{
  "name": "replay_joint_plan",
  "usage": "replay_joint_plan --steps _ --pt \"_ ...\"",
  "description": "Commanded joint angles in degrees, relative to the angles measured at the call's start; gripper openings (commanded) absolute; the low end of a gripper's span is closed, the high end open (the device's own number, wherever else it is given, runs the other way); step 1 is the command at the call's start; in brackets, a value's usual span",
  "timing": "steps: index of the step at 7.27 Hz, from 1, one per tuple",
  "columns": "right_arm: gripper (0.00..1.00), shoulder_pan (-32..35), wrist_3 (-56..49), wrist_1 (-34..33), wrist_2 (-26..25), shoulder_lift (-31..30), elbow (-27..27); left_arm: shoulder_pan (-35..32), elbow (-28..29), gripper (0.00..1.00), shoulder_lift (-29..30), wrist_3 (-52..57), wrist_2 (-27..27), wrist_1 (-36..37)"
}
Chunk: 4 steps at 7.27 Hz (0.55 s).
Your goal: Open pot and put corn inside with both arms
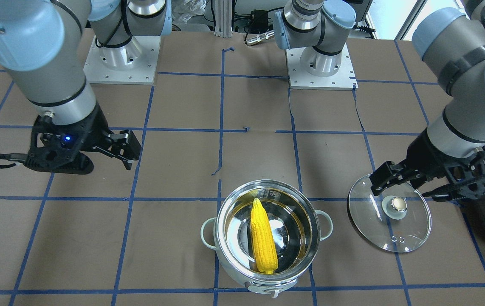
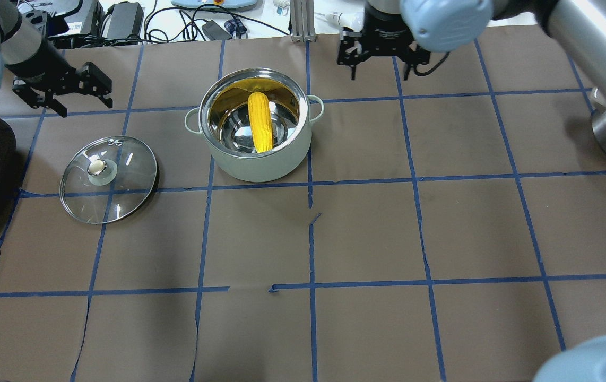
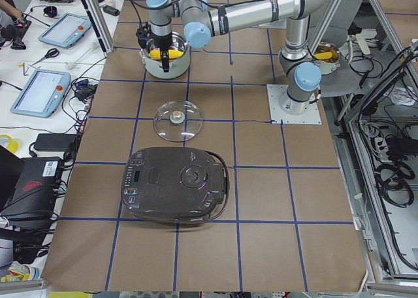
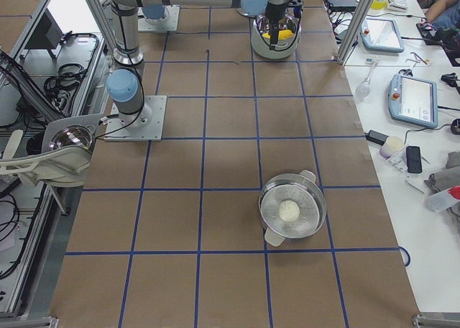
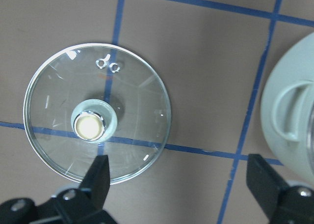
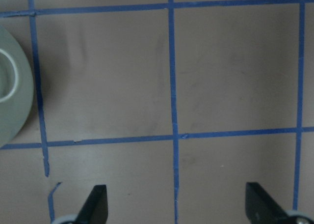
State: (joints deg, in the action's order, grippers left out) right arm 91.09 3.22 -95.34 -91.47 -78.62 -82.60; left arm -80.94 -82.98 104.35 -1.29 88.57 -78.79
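The mint-green pot (image 2: 260, 164) stands open, and the yellow corn (image 2: 260, 122) lies inside it, also seen from the front (image 1: 263, 238). The glass lid (image 2: 122, 180) lies flat on the table on my left, apart from the pot. My left gripper (image 1: 395, 182) is open and empty. It hovers by the lid's edge; in the left wrist view (image 5: 181, 184) the lid (image 5: 95, 126) lies just ahead of its fingers. My right gripper (image 2: 382, 71) is open and empty, raised off to the pot's right. Its wrist view (image 6: 176, 204) shows bare table and the pot's edge (image 6: 12, 91).
A black rounded appliance (image 3: 176, 183) sits at the table's left end, beyond the lid. A steel pot (image 4: 291, 209) with a pale round thing inside sits toward the right end. Blue tape lines cross the brown table. Cables and devices line the far edge.
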Motion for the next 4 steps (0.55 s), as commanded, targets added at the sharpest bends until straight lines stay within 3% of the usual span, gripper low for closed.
replay_joint_plan --steps 1,4 --pt "1.0 -3.46 -2.87 1.73 0.06 -7.92 -6.59 -6.85 1.41 1.0 -4.13 -2.85 1.42 -3.28" --pt "1.0 -3.55 -2.78 6.56 -0.37 -11.2 -7.58 -7.39 1.5 1.0 -12.39 -2.67 1.08 -8.83"
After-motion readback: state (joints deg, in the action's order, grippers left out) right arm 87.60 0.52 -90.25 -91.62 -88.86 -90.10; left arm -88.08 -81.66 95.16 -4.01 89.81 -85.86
